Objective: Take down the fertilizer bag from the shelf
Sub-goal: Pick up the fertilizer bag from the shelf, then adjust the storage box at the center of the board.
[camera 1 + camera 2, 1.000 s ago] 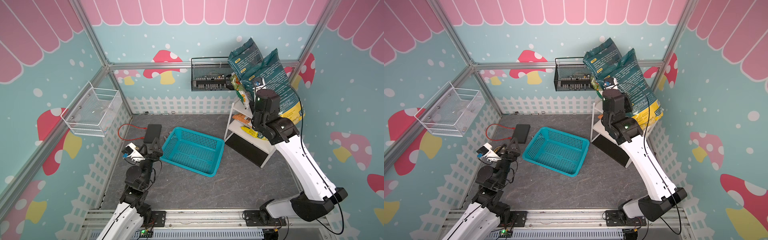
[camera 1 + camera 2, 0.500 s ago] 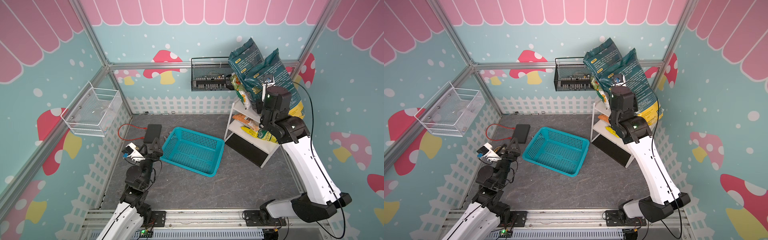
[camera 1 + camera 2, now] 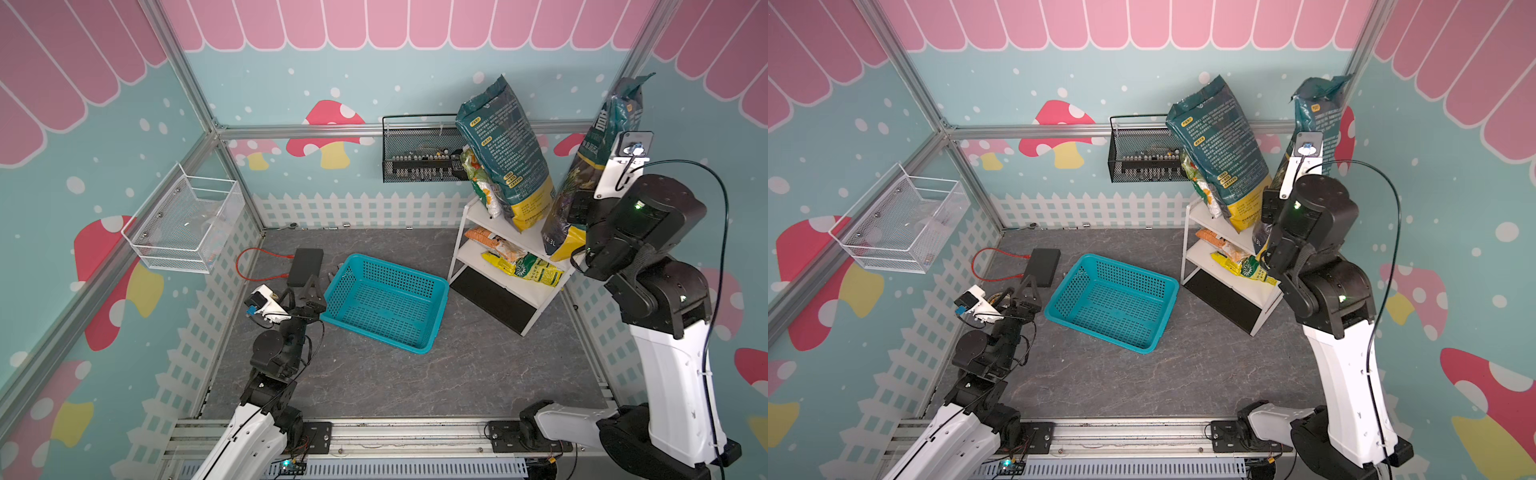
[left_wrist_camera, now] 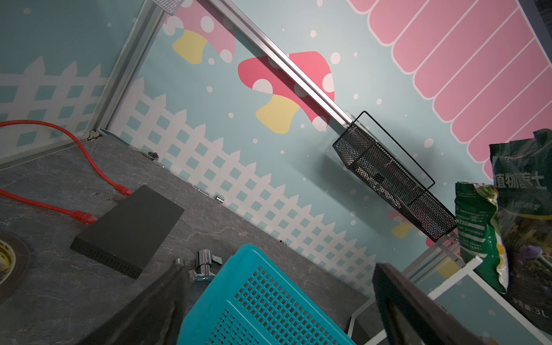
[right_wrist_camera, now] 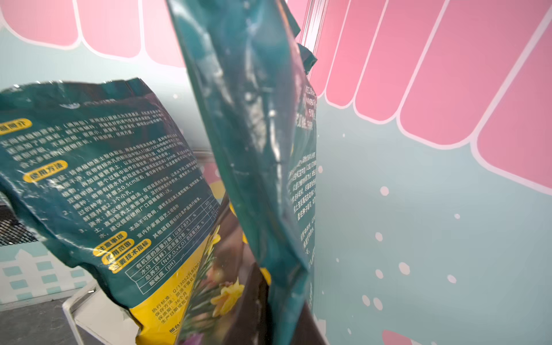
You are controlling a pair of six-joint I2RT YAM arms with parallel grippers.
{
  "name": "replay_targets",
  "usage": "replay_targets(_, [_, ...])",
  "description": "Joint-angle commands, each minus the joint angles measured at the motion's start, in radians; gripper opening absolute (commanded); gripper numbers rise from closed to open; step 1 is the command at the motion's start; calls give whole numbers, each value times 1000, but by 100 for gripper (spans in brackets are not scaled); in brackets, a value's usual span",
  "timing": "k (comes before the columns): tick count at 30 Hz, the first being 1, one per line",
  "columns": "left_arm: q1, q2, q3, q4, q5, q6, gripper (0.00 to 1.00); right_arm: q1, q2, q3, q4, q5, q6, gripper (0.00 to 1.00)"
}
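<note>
- Right tool (image 3: 579,216) clamped on the fertilizer bag (image 3: 598,166), low on its near side.
- Bag looks lifted, tilted off the top board of the shelf (image 3: 473,216) at the bench's far right corner; whether its bottom is fully clear I cannot tell.
- Second bag (image 3: 505,158) still stands on the shelf top.
- Left tool (image 3: 309,291) apart, idle beside the teal basket (image 3: 386,307).
- Left: carry the bag down, release.
</note>
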Motion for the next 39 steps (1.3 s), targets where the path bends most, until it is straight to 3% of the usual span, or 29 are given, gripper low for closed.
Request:
replay_targets(1, [-5, -6, -13, 10, -1, -8, 99, -2, -81, 43, 175, -52, -21, 0])
replay_targets(15, [-1, -23, -31, 22, -39, -15, 99, -2, -291, -96, 127, -459, 85, 0])
replay_targets(24, [9, -23, -39, 22, -45, -19, 99, -3, -366, -272, 143, -976, 147, 0])
replay_targets(36, [12, -29, -49, 22, -47, -37, 100, -2, -375, -538, 272, -1137, 240, 0])
replay_targets(39, [44, 2, -59, 45, 20, -52, 100, -2, -370, -614, 346, -1161, 282, 0])
